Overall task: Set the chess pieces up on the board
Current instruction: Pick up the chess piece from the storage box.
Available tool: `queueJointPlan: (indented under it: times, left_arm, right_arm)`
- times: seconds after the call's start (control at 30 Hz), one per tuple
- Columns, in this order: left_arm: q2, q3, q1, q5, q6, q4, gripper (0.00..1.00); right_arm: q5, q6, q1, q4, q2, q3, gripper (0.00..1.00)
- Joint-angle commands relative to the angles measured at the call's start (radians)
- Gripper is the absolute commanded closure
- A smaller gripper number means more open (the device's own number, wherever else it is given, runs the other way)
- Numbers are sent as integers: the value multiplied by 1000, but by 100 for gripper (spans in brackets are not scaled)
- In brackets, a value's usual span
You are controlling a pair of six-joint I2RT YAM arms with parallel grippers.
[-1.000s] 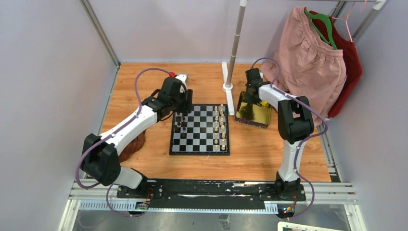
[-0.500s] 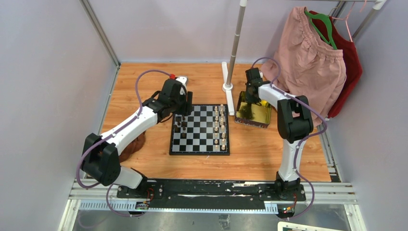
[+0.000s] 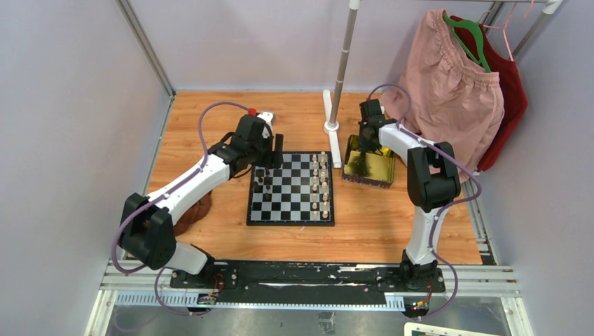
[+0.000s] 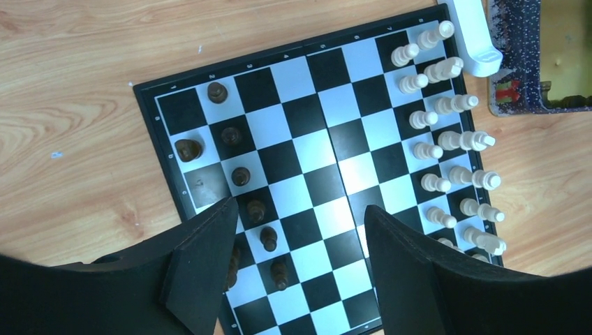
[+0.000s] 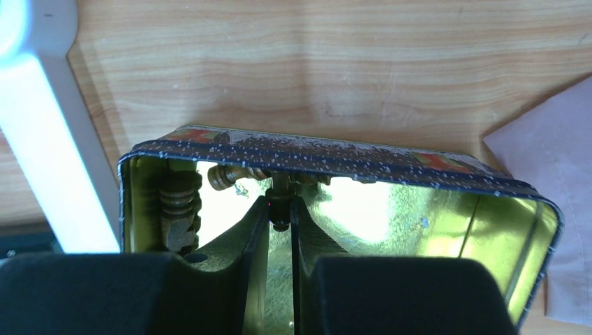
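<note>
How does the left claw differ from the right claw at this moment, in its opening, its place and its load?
Opening: the left claw stands wide open; the right claw is nearly closed.
Place: the left claw hangs above the board; the right claw reaches into the gold tin.
Load: the left claw holds nothing; the right claw pinches a small dark chess piece.
Both are black.
</note>
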State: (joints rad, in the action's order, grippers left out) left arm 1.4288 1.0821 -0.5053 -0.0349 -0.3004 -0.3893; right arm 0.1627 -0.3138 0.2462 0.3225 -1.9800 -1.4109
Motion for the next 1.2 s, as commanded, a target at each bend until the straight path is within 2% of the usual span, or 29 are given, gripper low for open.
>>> queueJointPlan:
  times: [0.0, 0.53, 0.9, 1.03, 1.17]
  left_arm:
    - [14, 27, 7, 75, 7, 28, 27]
    - [53, 59, 5, 220, 13, 78, 25]
    - [74, 62, 4, 255, 8, 93, 25]
    - [90, 73, 4, 302, -1, 107, 24]
    - [107, 60, 2, 386, -40, 182, 24]
  right_arm:
    - [-23, 18, -15, 20, 102, 38, 100]
    - [-81, 41, 6, 73, 249, 111, 100]
    - [-113, 41, 15, 101, 284, 109, 100]
    - [-146, 38, 27, 119, 312, 89, 100]
    - [-260, 7, 38, 131, 357, 70, 100]
